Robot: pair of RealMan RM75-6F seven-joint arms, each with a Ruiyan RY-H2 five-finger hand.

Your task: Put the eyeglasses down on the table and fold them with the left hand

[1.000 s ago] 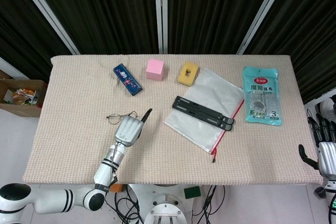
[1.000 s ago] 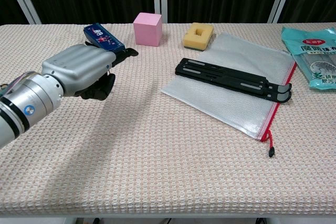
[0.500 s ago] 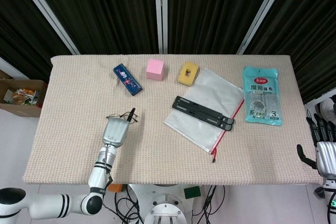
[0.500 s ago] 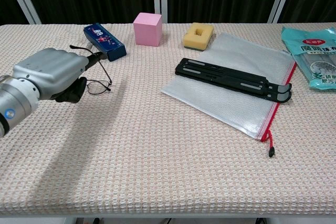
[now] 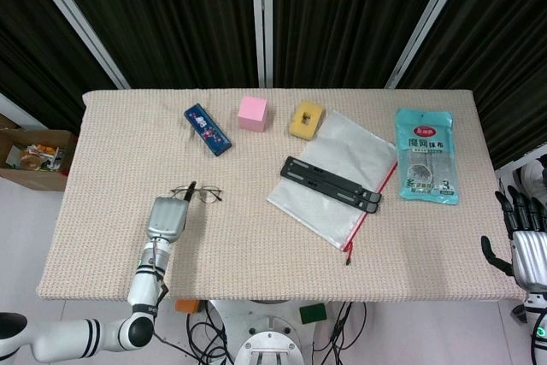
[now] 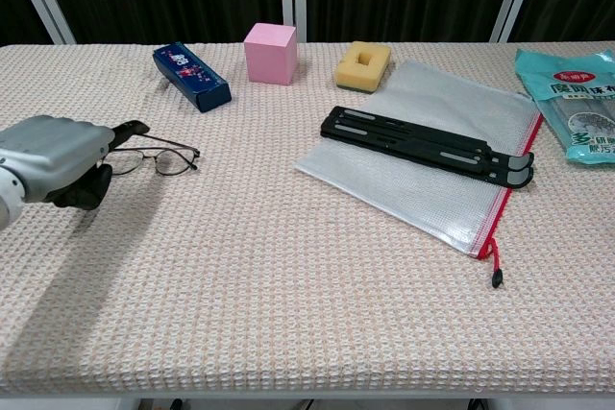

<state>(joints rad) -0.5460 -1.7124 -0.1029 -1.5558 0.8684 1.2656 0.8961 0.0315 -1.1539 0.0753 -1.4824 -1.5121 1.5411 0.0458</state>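
Now the eyeglasses [image 5: 197, 193] lie flat on the woven table [image 5: 256, 237] near its left side, a thin dark wire frame with two rounded clear lenses, and in the chest view [image 6: 154, 157] the arms look folded in along the frame. Just beside them is the left hand [image 5: 167, 216], knuckles up, with one dark fingertip reaching to the frame's left end; its other fingers are curled under, and I cannot tell whether it grips anything. Behind the eyeglasses and well apart sits a blue box [image 6: 191, 76]. Off the table's right edge hangs the right hand [image 5: 523, 241], fingers spread apart and holding nothing.
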